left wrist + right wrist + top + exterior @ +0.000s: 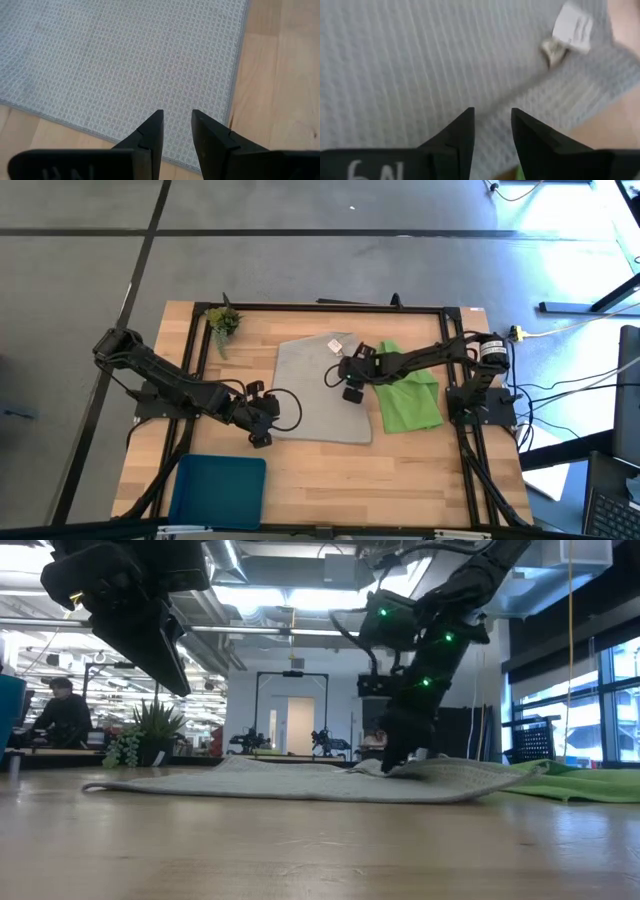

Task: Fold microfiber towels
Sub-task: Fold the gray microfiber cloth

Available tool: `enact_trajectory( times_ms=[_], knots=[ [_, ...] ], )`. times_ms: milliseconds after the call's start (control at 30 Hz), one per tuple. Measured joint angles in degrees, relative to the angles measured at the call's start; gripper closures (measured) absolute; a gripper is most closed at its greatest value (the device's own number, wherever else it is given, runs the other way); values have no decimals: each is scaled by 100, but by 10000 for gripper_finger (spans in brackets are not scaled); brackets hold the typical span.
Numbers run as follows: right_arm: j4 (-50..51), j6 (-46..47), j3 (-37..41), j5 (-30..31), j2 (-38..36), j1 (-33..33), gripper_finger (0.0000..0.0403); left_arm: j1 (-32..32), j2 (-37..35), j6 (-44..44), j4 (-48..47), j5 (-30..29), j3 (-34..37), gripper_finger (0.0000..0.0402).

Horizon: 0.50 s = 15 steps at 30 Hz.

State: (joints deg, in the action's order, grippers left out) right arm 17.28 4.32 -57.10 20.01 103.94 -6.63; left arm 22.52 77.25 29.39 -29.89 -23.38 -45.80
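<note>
The light grey microfiber towel [315, 392] lies spread flat on the wooden table, with a white tag [574, 27] near its far right corner. The lime green towel [408, 395] lies rumpled to its right, a narrow strip of bare wood between their edges. My left gripper [177, 117] hangs open above the grey towel's near left corner [220, 125], well clear of it in the low view. My right gripper [492, 115] is open, slanting down over the grey towel's right part [392, 765], with its fingertips down at the cloth. My right gripper comes at the grey towel slanting down from the table's right side, near the towel's right edge [420, 772]. Its fingertips reach the cloth's surface in the low view; I cannot tell whether they touch it. Nothing sits between the fingers.
A blue tray [220, 490] sits at the near left edge. A small plant sprig [222, 322] stands at the far left corner. Black frame rails [330, 307] border the table. A person [60, 715] sits in the room behind.
</note>
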Motion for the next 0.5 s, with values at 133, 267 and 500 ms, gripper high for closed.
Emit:
enact_trajectory(
  times_ms=[133,267,500],
  knots=[
    [148,170,-409,-7,0,2,273,0,0,0,0,2,0,310],
    [286,495,-524,-18,0,2,273,0,0,18,2,2,0,310],
    [324,978,-261,-18,49,2,273,0,0,2,2,-17,0,310]
  ],
)
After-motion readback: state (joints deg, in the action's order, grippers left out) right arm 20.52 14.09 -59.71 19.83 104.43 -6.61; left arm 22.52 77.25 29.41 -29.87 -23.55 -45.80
